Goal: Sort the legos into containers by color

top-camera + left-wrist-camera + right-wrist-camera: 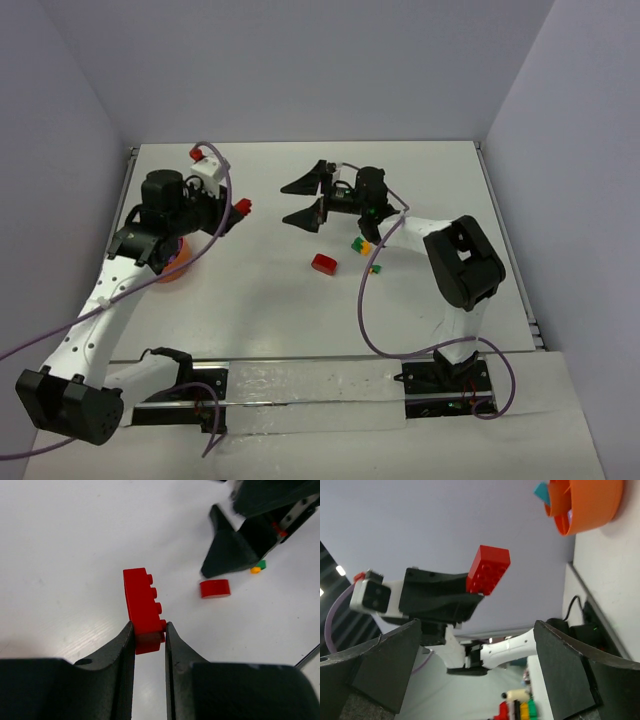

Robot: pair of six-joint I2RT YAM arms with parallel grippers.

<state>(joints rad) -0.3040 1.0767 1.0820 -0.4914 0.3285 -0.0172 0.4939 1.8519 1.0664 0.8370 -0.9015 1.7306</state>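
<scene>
The orange bowl [172, 270] is tucked under the left arm [100, 300], behind the left claw [149, 627]. A long red brick [142, 600] is pinched there by one end, pointing away from the bowl. The right claw [298, 202] is spread wide, just ahead. A red piece [324, 264] and tiny bricks [362, 243] are seen nearby.

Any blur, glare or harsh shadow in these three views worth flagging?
Top external: even light, soft shadows, sharp. Left wrist: held red brick crisp, faint sheen on the table. Right wrist: its own fingers dark and soft, orange bowl cropped.
</scene>
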